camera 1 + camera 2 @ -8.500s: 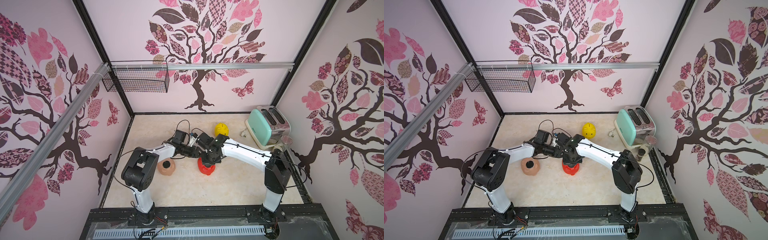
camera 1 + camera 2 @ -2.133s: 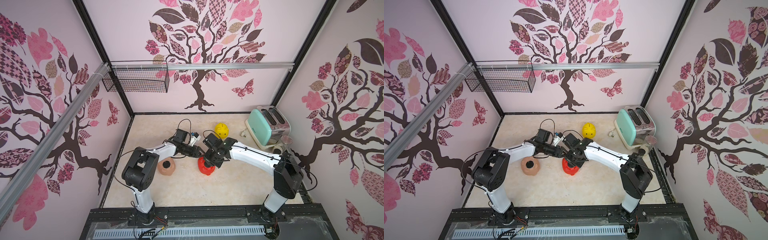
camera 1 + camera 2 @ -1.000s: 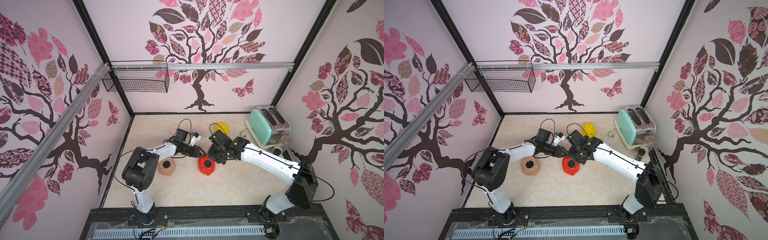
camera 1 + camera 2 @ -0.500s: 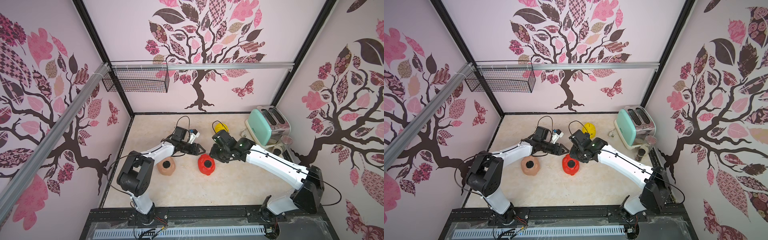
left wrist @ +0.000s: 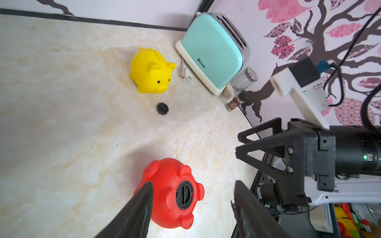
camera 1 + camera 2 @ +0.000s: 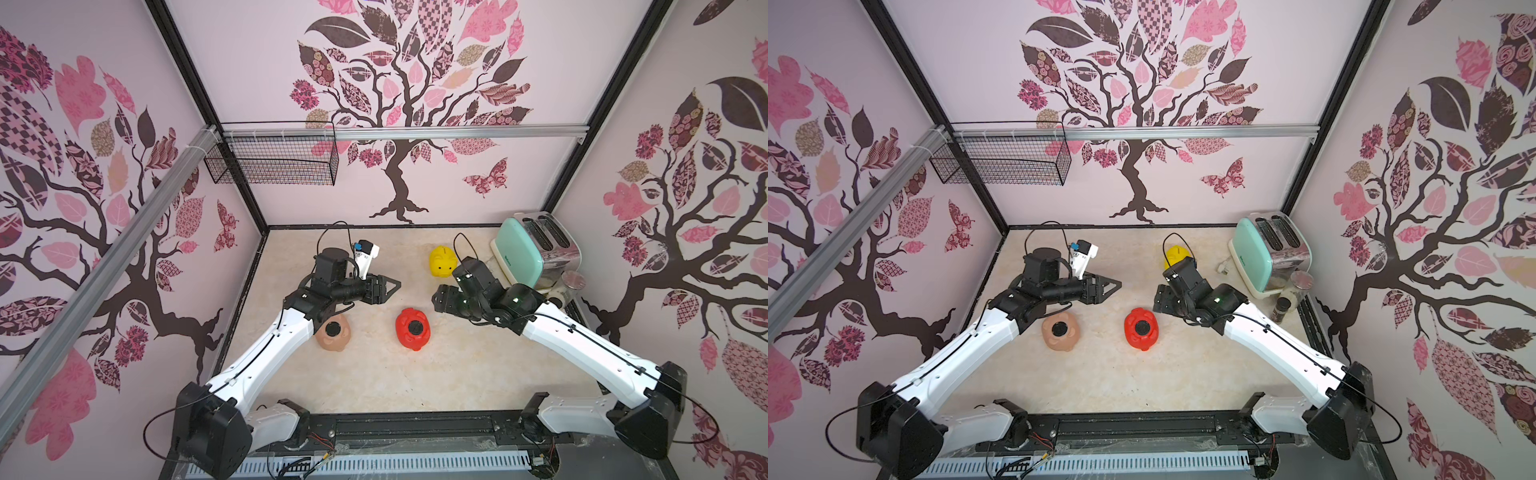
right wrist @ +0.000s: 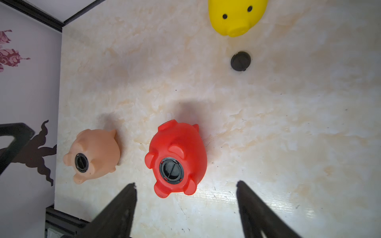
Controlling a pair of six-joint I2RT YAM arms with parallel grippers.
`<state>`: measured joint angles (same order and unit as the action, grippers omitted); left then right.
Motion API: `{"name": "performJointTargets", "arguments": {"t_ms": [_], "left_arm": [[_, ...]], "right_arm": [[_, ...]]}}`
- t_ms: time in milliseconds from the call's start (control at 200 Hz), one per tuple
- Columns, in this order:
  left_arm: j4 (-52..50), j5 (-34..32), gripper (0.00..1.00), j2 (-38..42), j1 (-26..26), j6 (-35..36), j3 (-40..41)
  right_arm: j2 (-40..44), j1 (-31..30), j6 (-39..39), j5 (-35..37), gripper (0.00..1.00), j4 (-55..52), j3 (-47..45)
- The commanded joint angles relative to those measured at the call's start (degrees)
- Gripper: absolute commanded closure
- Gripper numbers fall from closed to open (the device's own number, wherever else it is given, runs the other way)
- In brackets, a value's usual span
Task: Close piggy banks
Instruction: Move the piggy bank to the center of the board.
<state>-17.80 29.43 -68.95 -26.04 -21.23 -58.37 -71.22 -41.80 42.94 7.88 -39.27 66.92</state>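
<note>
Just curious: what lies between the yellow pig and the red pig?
A black plug, nearer the yellow pig than the red pig, in both wrist views.

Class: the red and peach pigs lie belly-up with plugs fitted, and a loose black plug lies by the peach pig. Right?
No: the loose plug lies by the yellow pig, not the peach pig; the right wrist view shows it. The rest holds.

Looks like a mock kitchen booth in a robot lab: tree-decal walls [image 6: 395,104], aluminium rail [image 6: 415,133], marble-look counter [image 6: 415,382], mint toaster [image 6: 525,251] just beyond the right gripper [image 6: 435,300].
</note>
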Motion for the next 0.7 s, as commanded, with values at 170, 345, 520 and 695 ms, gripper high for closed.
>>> {"name": "performJointTargets", "arguments": {"t_ms": [170, 345, 520, 695], "left_arm": [[-17.82, -16.58, 0.19, 16.86, 0.25, -2.75, -2.07], [-28.65, -27.67, 0.08, 26.32, 0.81, 0.53, -1.67], [-35.37, -38.34, 0.05, 34.04, 1.04, 2.31, 0.19], [-36.61, -44.32, 0.05, 41.28, 0.95, 1.22, 3.96]], "right_arm": [[4.64, 1.1, -12.61, 8.21, 0.0, 1.65, -3.35], [7.64, 1.28, -15.34, 11.36, 0.0, 5.42, -7.94], [10.27, 1.62, -16.46, 16.52, 0.0, 6.37, -9.61], [11.28, 3.62, -18.43, 16.2, 0.0, 6.21, -7.62]]}}
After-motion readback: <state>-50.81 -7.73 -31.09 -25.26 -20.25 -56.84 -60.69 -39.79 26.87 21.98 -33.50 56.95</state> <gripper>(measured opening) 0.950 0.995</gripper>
